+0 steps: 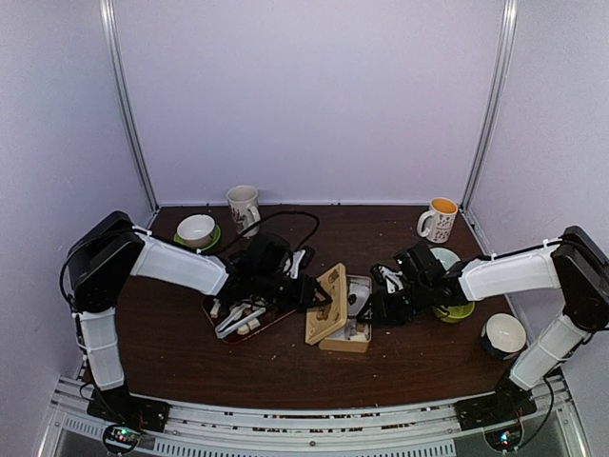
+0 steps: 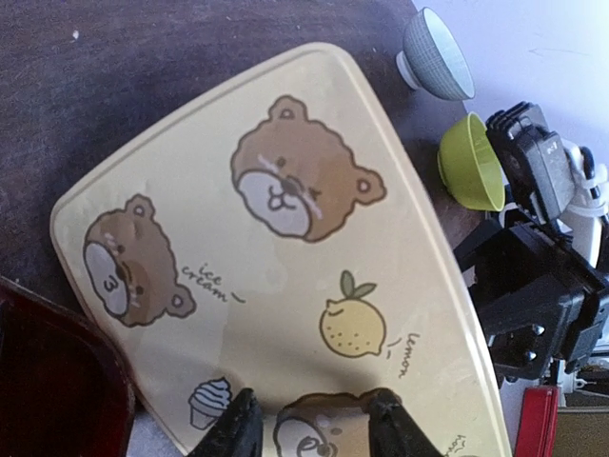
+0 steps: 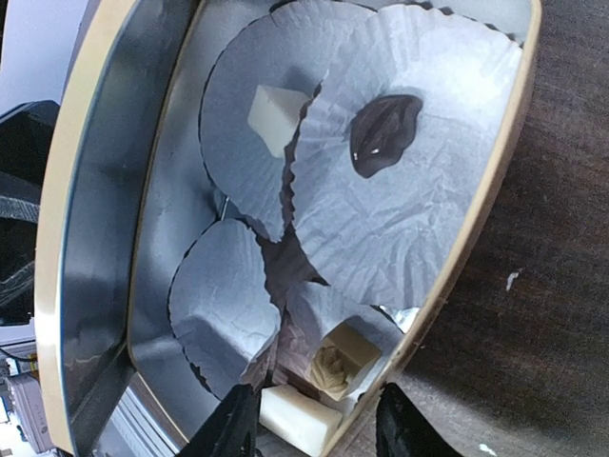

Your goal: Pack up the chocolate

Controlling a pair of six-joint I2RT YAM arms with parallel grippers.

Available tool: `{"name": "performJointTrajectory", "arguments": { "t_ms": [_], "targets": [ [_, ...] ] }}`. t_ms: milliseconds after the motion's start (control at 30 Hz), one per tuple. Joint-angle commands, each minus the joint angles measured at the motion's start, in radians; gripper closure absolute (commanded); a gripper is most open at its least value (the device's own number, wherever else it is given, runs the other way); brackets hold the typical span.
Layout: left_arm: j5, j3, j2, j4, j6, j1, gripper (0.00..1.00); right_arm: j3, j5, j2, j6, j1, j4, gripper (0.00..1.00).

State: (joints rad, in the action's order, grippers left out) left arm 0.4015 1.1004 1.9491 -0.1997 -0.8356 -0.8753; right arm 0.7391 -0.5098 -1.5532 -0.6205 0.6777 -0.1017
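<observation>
A shallow cream-coloured tin (image 3: 476, 190) with a silvery inside sits at the middle of the dark brown tabletop (image 1: 190, 367), its cream lid (image 2: 190, 190), printed with brown bears, a lemon and an ice cream, standing tilted up along the tin's left side. Inside the tin lie white pleated paper cups (image 3: 419, 219): one holds a white block of chocolate (image 3: 276, 119), another a glossy brown piece (image 3: 385, 133), and two more cream pieces (image 3: 343, 357) lie at the end of the tin nearest the right gripper (image 3: 319, 428). That gripper's fingers stand apart across the tin's rim, one inside and one outside, with a white piece between them but nothing visibly pinched. The left gripper (image 2: 314, 428) hangs just over the printed face of the lid, its fingers also apart and holding nothing. Left of the lid is a dark red tray (image 2: 57, 400) carrying silver tongs (image 1: 238, 319) and a few more pale chocolate pieces (image 1: 249, 327). A lime green bowl (image 2: 471, 162) sits right of the tin, and a white cup (image 1: 502, 335) stands towards the near right corner. Two mugs (image 1: 244, 208) stand along the far edge, and a white bowl on a green saucer (image 1: 197, 231) sits by the far left corner.
</observation>
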Motion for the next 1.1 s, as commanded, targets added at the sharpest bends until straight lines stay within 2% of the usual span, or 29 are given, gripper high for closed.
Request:
{"name": "performJointTrajectory", "arguments": {
  "t_ms": [0, 333, 667, 867, 1067],
  "targets": [
    [0.045, 0.097, 0.039, 0.165, 0.099, -0.019, 0.59, -0.015, -0.065, 0.035, -0.031, 0.025, 0.163, 0.57],
    [0.004, 0.293, 0.108, 0.483, 0.261, -0.079, 0.58, -0.087, -0.112, 0.029, -0.106, 0.024, 0.361, 0.61],
    [0.012, 0.338, 0.148, 0.533, 0.27, -0.103, 0.59, -0.148, -0.072, 0.109, -0.106, -0.003, 0.379, 0.6],
    [0.029, 0.338, 0.122, 0.517, 0.271, -0.103, 0.59, -0.145, -0.022, 0.183, -0.052, -0.035, 0.25, 0.57],
    [0.037, 0.329, 0.109, 0.512, 0.268, -0.103, 0.59, -0.11, -0.007, 0.231, -0.041, -0.052, 0.196, 0.54]
  ]
}}
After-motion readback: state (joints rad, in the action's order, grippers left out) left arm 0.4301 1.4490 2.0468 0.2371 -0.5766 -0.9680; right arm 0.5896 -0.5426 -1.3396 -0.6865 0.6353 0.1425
